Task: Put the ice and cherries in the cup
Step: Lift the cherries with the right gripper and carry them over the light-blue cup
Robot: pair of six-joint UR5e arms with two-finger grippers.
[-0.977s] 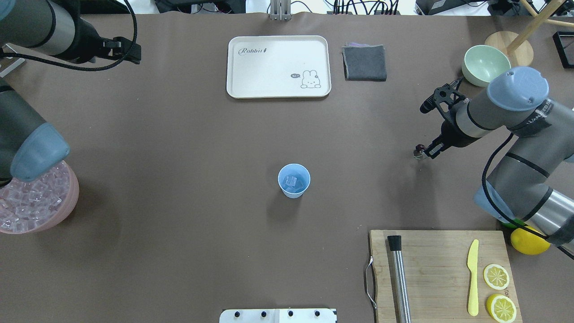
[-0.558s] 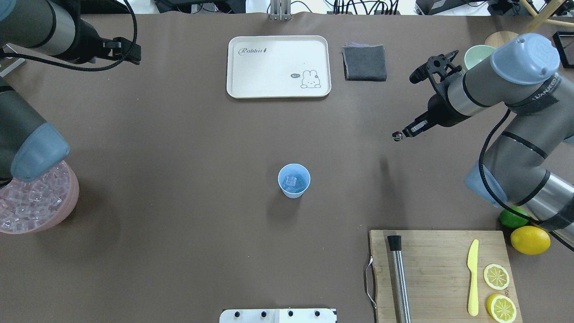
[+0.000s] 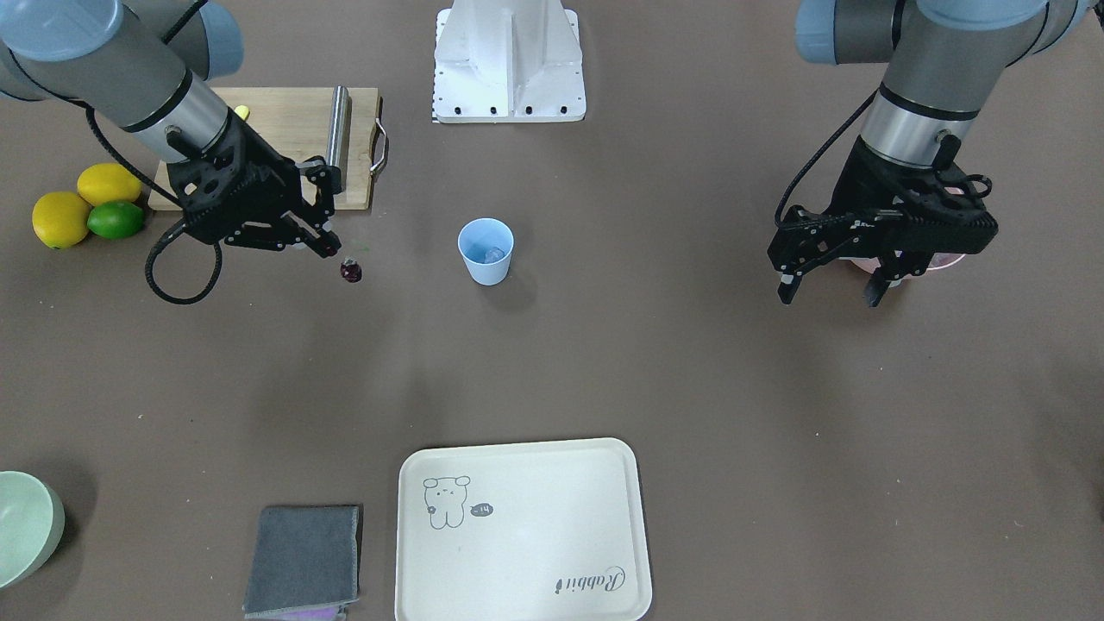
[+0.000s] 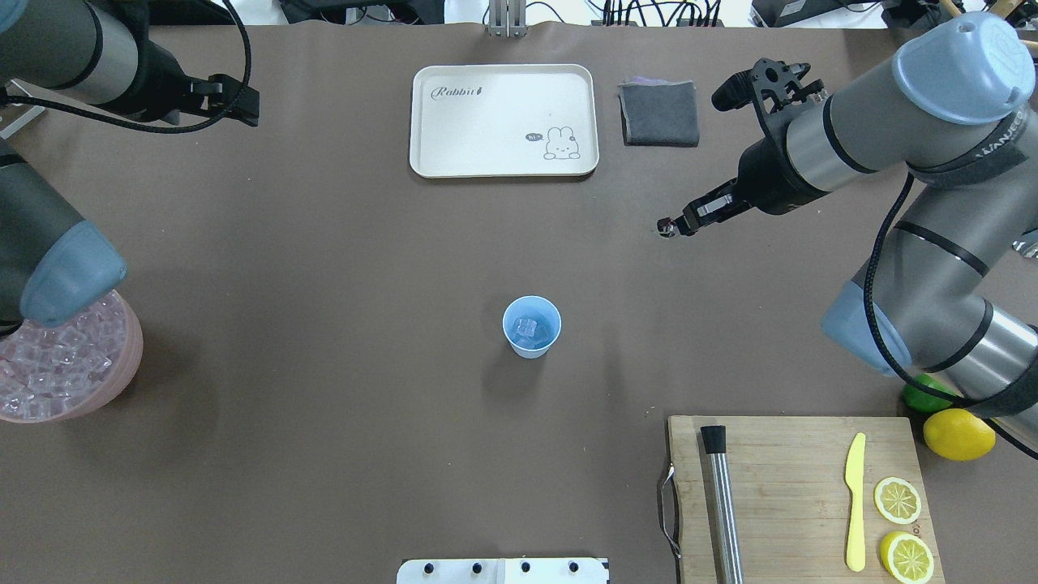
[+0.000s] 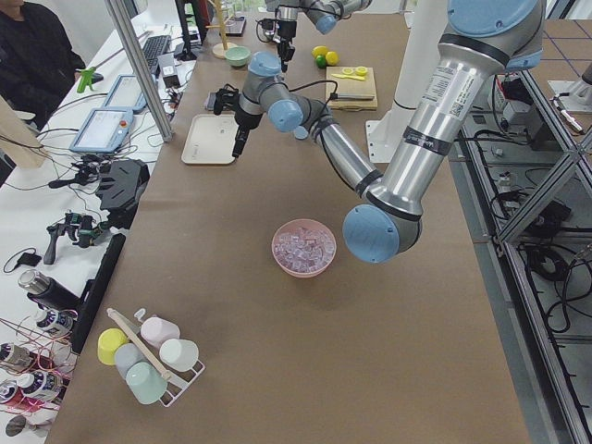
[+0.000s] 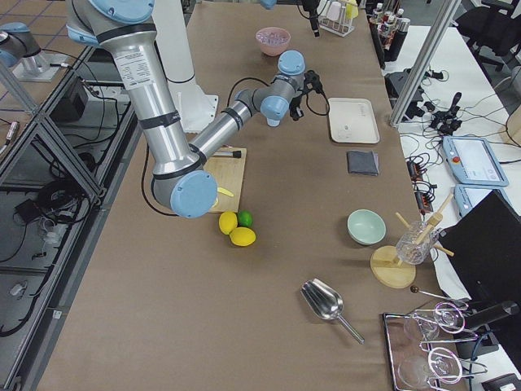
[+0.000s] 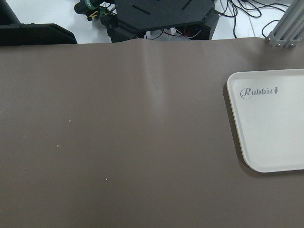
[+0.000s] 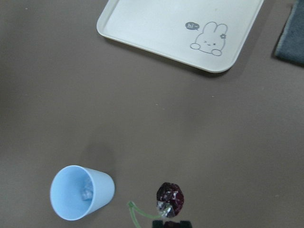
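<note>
The light blue cup [image 4: 531, 347] stands mid-table with an ice cube [image 4: 527, 328] inside; it also shows in the front view [image 3: 487, 269] and the right wrist view [image 8: 103, 190]. My right gripper [image 4: 675, 227] is shut on the dark red cherries [image 4: 666, 229], held in the air to the right of and beyond the cup. The cherries [image 3: 350, 272] hang below the fingertips, green stem up [image 8: 170, 198]. My left gripper [image 3: 830, 289] is open and empty, raised near the pink bowl [image 4: 134, 357] full of ice [image 4: 49, 369].
A white rabbit tray [image 4: 503, 122] and a grey cloth [image 4: 659, 113] lie at the far side. A cutting board [image 4: 799, 454] at the near right carries a steel tool, a yellow knife and lemon slices. A lemon [image 4: 958, 434] and a lime [image 4: 924, 395] lie beside it. A green bowl [image 3: 26, 526] stands far right.
My right gripper has carried the cherries leftward and farther from the robot in the overhead view, and its arm now covers the green bowl. The left arm has barely moved.
</note>
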